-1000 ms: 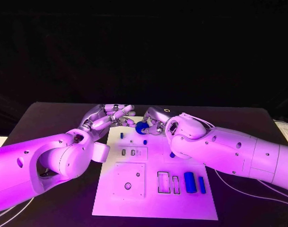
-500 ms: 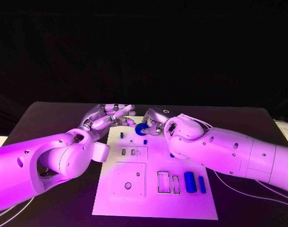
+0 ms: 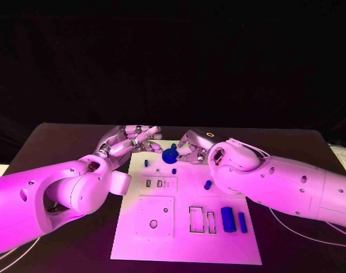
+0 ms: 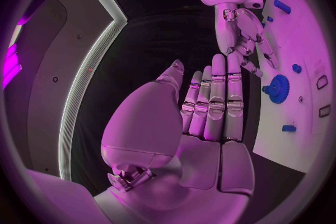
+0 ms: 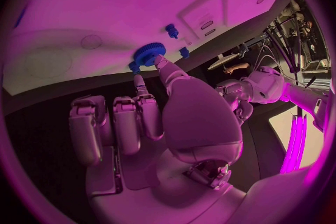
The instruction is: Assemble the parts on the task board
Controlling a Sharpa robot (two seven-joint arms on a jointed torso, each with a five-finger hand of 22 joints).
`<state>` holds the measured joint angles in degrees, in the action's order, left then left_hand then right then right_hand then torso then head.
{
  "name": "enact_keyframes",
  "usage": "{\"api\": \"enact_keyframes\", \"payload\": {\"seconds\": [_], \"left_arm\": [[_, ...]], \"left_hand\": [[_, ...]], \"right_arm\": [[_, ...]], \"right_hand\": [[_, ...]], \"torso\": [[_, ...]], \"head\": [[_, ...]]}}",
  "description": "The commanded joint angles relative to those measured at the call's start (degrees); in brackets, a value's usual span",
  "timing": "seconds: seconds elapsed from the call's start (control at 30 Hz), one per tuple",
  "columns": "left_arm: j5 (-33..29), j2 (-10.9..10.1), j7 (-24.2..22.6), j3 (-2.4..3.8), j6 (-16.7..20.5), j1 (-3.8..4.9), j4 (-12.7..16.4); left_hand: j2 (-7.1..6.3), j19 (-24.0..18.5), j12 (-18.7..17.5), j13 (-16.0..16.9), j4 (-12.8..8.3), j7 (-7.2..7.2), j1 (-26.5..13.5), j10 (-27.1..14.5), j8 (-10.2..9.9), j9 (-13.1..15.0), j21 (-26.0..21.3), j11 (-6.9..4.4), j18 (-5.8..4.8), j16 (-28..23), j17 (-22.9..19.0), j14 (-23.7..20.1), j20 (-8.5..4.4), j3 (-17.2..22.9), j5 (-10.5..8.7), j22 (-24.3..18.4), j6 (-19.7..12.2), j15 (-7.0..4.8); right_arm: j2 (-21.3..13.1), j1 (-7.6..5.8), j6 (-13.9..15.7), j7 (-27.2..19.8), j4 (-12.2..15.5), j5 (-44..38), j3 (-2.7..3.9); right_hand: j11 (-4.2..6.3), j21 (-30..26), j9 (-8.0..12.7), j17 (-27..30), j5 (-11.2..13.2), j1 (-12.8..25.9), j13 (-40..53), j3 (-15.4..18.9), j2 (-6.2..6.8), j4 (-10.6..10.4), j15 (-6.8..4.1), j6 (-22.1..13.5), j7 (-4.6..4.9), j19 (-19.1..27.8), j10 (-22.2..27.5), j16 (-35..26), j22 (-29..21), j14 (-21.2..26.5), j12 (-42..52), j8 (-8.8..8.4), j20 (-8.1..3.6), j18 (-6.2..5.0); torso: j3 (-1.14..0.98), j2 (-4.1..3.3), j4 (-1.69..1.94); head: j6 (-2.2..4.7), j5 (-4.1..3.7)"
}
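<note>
Lying on the board, one blue gear [image 3: 169, 155] let go by right hand [image 3: 191, 145]; left hand [image 3: 132, 139] released.

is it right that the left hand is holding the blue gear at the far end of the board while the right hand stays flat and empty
No, neither hand holds the gear. The right hand has let go of the blue gear at the far end of the task board, as the left wrist view shows; the left hand is flat and empty.

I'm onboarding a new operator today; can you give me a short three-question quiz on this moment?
1. True or false: the right hand grips the blue gear.
2. The left hand holds: A) a peg B) nothing C) the gear?
3. On what do the two long blue bars lie?

Key:
1. False; its fingers have let go of the gear.
2. B.
3. The task board, at its near right part.
</note>
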<state>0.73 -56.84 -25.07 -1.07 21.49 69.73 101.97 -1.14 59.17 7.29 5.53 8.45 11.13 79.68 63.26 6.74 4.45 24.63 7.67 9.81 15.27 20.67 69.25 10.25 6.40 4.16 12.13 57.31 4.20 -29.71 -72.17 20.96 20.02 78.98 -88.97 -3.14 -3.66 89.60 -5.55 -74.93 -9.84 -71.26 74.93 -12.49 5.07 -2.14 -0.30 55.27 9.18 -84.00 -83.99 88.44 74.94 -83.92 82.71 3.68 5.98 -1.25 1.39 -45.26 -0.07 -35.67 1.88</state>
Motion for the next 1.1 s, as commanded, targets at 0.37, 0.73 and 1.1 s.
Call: {"api": "enact_keyframes", "payload": {"seconds": [0.37,0.73,1.1], "left_arm": [[-0.08,-0.97,-0.53,0.04,-1.32,0.06,-0.14],[-0.09,-1.06,-0.07,0.02,-1.92,0.06,-0.81],[-0.09,-1.0,0.11,0.01,-1.92,0.05,-2.05]], "left_hand": [[0.33,-0.37,-0.31,0.06,-0.21,0.42,0.45,0.1,-0.28,-0.06,0.13,0.26,0.54,-0.1,0.07,-0.33,0.2,0.01,-0.11,0.05,-0.08,0.17],[0.33,-0.41,-0.44,0.06,-0.36,0.45,0.5,0.11,-0.38,-0.06,0.14,0.28,0.54,-0.23,0.27,-0.34,0.21,0.07,-0.12,0.07,-0.09,0.18],[0.43,-0.44,-0.54,0.05,-0.54,0.45,0.68,0.1,-0.44,-0.06,0.15,0.27,0.54,-0.33,0.39,-0.36,0.2,0.21,-0.1,0.08,-0.09,0.18]], "right_arm": [[-15.81,-1.36,2.48,-17.61,6.19,16.14,0.5],[-18.76,-0.7,0.99,-20.82,1.63,16.94,0.48],[-18.59,0.81,0.31,-19.93,-0.76,13.54,0.46]], "right_hand": [[-0.38,0.2,-0.28,-12.26,-1.97,-2.48,10.52,-0.26,-0.68,1.09,0.23,0.53,-0.12,-5.61,-2.58,0.21,14.51,-5.49,1.04,0.09,0.29,1.12],[-0.41,0.28,-0.32,-12.48,-3.12,-4.23,10.59,-0.36,0.12,2.87,0.25,0.6,-0.07,-5.77,-2.59,0.32,14.74,-5.53,1.03,0.01,0.3,1.18],[-0.48,0.26,-0.29,-12.32,-2.29,-3.66,10.4,0.23,0.5,2.82,0.32,0.34,-0.03,-5.72,-2.41,0.24,14.67,-5.49,0.7,-0.04,0.36,1.16]], "torso": [[-0.44,0.6,-1.41],[-0.93,0.59,-1.85],[-0.66,0.65,-1.62]], "head": [[0.46,0.75],[0.31,0.16],[-0.4,-0.19]]}}
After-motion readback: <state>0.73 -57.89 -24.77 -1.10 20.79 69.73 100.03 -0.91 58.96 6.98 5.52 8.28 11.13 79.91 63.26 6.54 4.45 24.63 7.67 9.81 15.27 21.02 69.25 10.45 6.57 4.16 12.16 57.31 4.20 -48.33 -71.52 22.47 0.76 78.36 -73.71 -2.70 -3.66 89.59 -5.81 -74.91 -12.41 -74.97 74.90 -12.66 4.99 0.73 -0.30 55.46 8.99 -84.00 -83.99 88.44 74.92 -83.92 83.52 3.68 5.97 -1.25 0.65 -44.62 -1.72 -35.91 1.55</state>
